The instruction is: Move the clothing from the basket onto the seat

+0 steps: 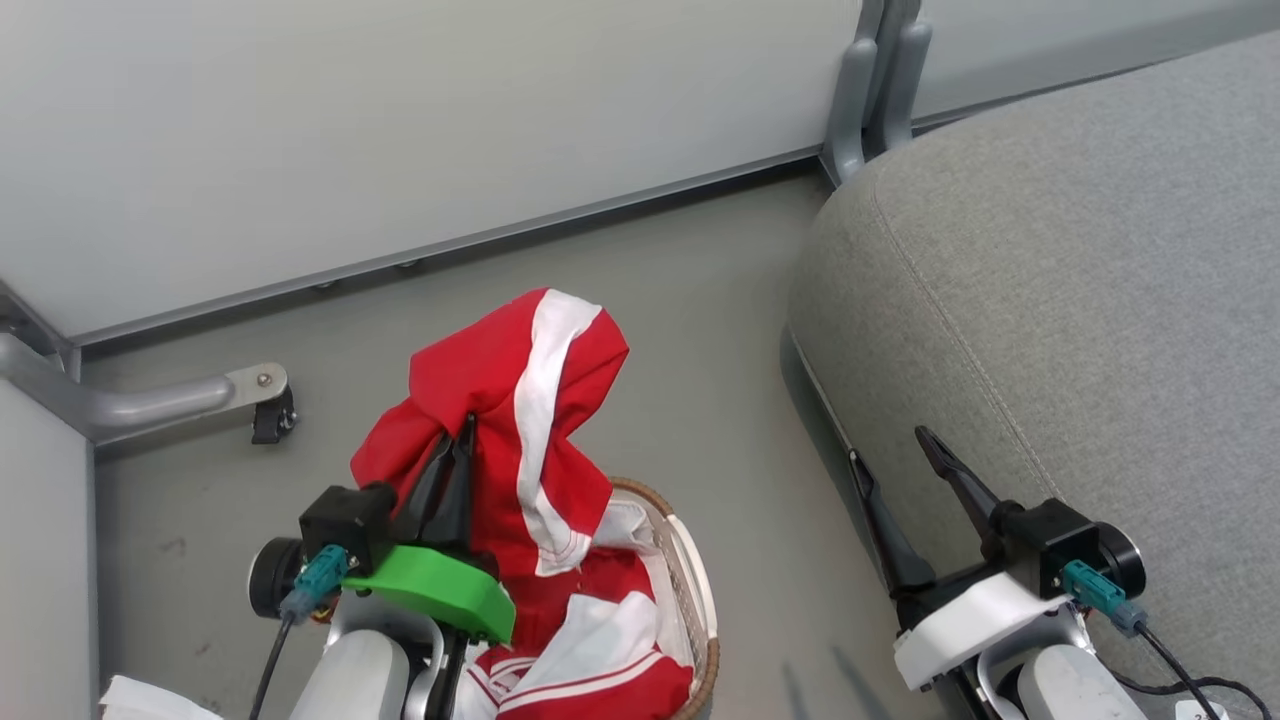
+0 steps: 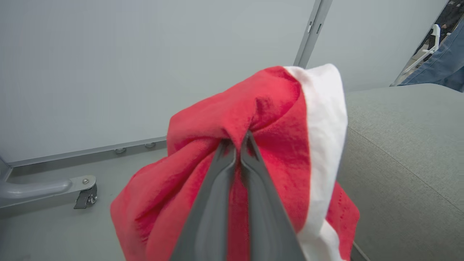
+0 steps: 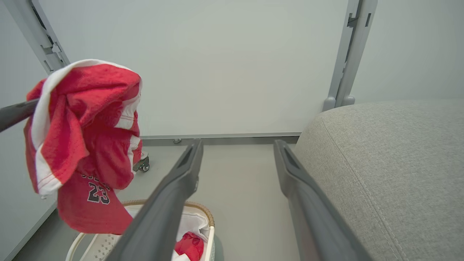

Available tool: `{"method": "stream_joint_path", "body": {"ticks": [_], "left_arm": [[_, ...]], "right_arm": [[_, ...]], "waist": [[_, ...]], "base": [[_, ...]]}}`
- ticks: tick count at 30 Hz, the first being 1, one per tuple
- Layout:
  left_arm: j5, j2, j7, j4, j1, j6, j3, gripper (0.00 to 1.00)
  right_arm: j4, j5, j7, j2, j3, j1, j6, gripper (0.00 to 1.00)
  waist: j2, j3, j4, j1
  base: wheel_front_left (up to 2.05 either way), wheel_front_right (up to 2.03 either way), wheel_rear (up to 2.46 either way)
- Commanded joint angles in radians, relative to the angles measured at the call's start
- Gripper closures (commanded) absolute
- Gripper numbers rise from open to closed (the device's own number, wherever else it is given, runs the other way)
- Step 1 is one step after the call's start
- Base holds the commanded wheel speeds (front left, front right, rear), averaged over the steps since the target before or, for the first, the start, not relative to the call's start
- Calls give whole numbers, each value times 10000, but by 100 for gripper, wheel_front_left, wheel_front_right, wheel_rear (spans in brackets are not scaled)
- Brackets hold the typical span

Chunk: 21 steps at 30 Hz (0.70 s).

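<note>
Red fabric with a broad white band, a garment (image 1: 500, 400) hangs bunched from the left pincer (image 1: 460, 432), whose two dark fingers are closed tight on a fold near its top. In the left wrist view the fingertips (image 2: 253, 159) nearly meet, with red cloth pinched between them. The garment is lifted above the basket (image 1: 692, 560), which stands on the grey floor (image 1: 700, 300) just beside the seat (image 1: 1080, 280). From the right wrist view the garment's lower part carries the number 23 (image 3: 95, 192) in dark print and hangs low over the basket's brown woven rim; whether it touches the pile below cannot be told. More clothing (image 1: 600, 650), red with white panels and striped trim, lies heaped inside the basket. The right pincer (image 1: 888, 445) is spread wide and holds nothing, its fingers pointing forward along the near edge of the seat, one over the grey cushion and one beside its flank. The seat's top is bare grey weave with a stitched seam. A pale wall panel (image 1: 400, 130) stands behind, with a grey foot and dark caster (image 1: 272, 415) left of the basket.
</note>
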Motion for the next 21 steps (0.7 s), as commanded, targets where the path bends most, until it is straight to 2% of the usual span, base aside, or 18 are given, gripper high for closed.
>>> {"method": "stream_joint_path", "body": {"ticks": [1,8,17,21], "left_arm": [[-59,12,-3,-299,105,-27,-11,100],[77,12,-3,-1515,-308,-26,-215,100],[-225,14,-1,-2242,-964,135,-606,100],[-324,15,-1,-2349,-1160,225,-874,100]], "right_arm": [[35,-54,-22,-14,7,195,-2,0],[183,-65,-22,19,65,572,-2,0],[374,-107,-22,67,256,849,-2,0],[433,-72,-22,26,658,854,-2,0]], "waist": [[0,-414,143,1],[0,-759,209,1],[0,-915,377,1],[0,-909,482,1]], "base": [[0,0,0],[0,0,0],[0,0,0],[0,0,0]]}}
